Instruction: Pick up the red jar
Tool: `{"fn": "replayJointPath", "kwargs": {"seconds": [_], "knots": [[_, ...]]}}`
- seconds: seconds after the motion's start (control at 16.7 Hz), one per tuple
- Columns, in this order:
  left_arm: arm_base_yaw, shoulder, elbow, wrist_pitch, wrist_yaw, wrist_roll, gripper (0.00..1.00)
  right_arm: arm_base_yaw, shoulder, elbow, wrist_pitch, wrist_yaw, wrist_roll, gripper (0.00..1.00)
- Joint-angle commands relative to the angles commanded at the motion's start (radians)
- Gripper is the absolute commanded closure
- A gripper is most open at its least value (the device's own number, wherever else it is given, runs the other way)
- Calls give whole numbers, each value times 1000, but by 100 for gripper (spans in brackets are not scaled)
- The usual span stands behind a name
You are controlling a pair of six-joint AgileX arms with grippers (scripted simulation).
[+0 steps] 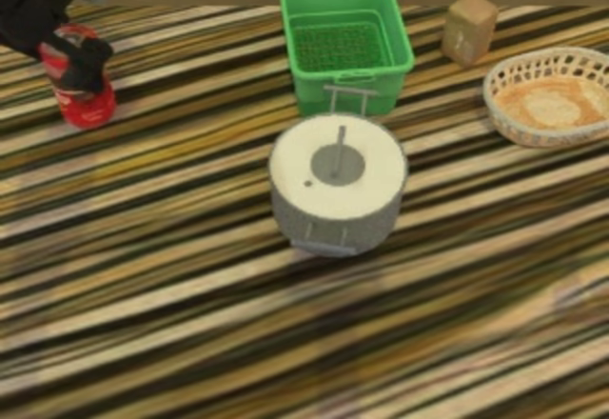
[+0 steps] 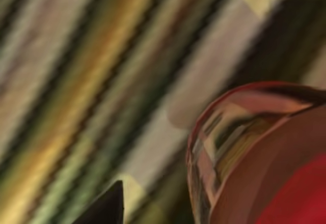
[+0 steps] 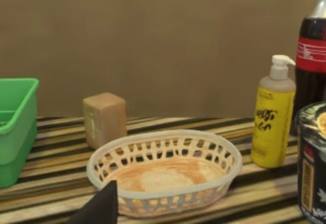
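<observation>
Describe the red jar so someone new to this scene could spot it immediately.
Start at the green basket at the table's back middle, then look to the far left edge. The red jar stands there under the left gripper. It is red, much smaller than the basket and the white drum.
</observation>
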Motion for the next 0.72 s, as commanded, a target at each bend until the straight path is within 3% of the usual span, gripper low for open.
{"fn": "replayJointPath", "kwargs": {"seconds": [0.66, 0.72], "knots": [[0, 0, 0, 0, 0, 0, 98, 0, 0, 0, 0, 0, 0, 0], [0, 0, 0, 0, 0, 0, 100, 0, 0, 0, 0, 0, 0, 0]]}}
